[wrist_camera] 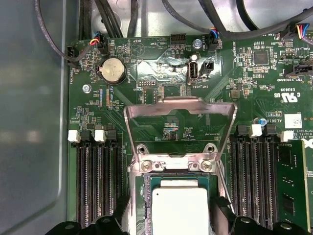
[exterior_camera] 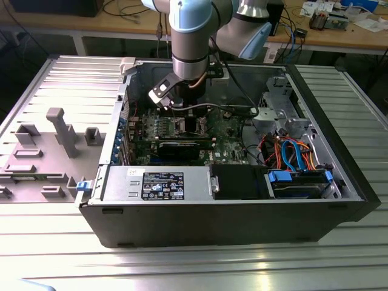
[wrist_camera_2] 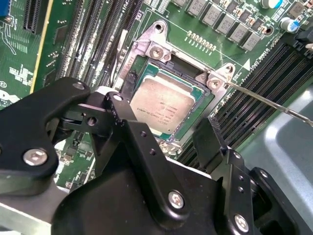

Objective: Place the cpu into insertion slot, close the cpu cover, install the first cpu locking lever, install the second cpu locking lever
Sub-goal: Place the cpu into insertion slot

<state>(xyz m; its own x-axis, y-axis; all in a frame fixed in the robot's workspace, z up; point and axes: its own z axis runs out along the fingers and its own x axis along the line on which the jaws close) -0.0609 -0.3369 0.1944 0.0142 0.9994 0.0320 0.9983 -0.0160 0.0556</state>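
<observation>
Black fingers [wrist_camera_2: 139, 142] of the gripper [wrist_camera_2: 164, 117] are standing spread apart, straddling the cpu [wrist_camera: 179, 210]. That cpu is lying in the insertion slot [wrist_camera_2: 155, 50], and the cpu cover [wrist_camera: 181, 102] is standing flipped open.

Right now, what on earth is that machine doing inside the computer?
A robot arm reaches down into an open computer case, with its claw spread open just above the green circuit board. The cpu already lies in the insertion slot, between the claw's fingers but not gripped by them. The cpu cover is not yet closed: its silvery frame stands swung up beside the slot.
</observation>
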